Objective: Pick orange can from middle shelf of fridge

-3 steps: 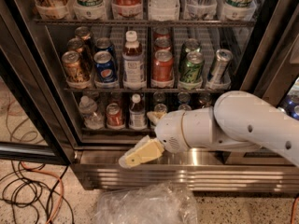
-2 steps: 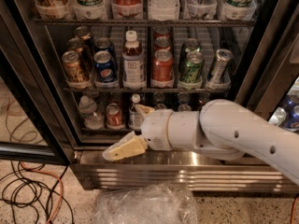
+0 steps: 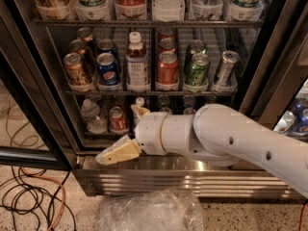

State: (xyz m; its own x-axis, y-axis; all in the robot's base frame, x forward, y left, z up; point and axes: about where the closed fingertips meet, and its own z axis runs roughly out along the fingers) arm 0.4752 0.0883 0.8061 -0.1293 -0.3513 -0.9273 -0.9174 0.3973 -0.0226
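The orange can (image 3: 77,70) stands at the front of the leftmost lane of the middle shelf (image 3: 144,92), with two more like it behind. The fridge (image 3: 192,178) stands open before me. My gripper (image 3: 117,134) is low, in front of the bottom shelf and the steel base, below and right of the orange can and well apart from it. Its fingers are spread and empty: one (image 3: 115,152) points down-left, the other (image 3: 140,111) points up.
On the middle shelf stand a blue Pepsi can (image 3: 107,67), a white-capped bottle (image 3: 137,61), red cans (image 3: 167,69), green cans (image 3: 196,69) and a silver can (image 3: 226,66). A water bottle (image 3: 91,117) is on the shelf below. Cables (image 3: 29,196) and crumpled plastic (image 3: 149,211) lie on the floor.
My arm has swung left along the fridge's base, carrying the gripper from below the shelf's middle toward the left side. The cans have not moved.
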